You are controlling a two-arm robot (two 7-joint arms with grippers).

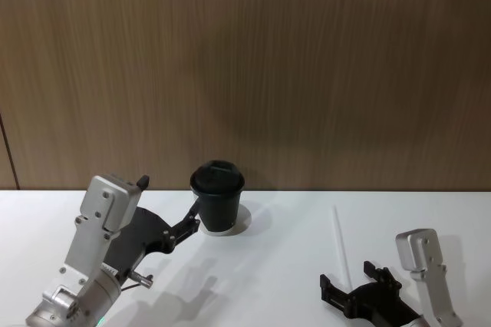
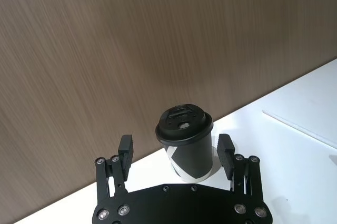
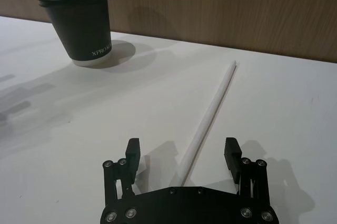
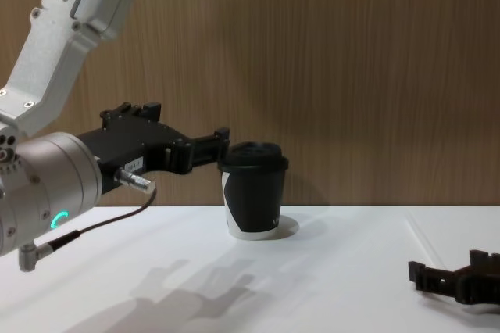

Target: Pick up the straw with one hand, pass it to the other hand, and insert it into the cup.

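Note:
The cup (image 1: 217, 198), black with a black lid, stands upright at the back of the white table. My left gripper (image 1: 189, 227), on a large silver wrist, hovers open just left of the cup, its fingers reaching to about lid height (image 4: 222, 142). In the left wrist view the cup (image 2: 185, 145) shows between and just beyond the open fingers (image 2: 125, 150). The straw (image 1: 340, 244) lies flat on the table at the right. Just short of the straw's near end my right gripper (image 1: 354, 284) sits low and open. Its two fingers straddle the straw (image 3: 213, 105) without touching it, and the right gripper (image 3: 183, 151) holds nothing.
A wood-panelled wall (image 1: 307, 74) rises right behind the table's back edge. The white table (image 1: 284, 227) lies bare between the cup and the straw. The left arm's silver link (image 4: 62, 44) stands tall at the left.

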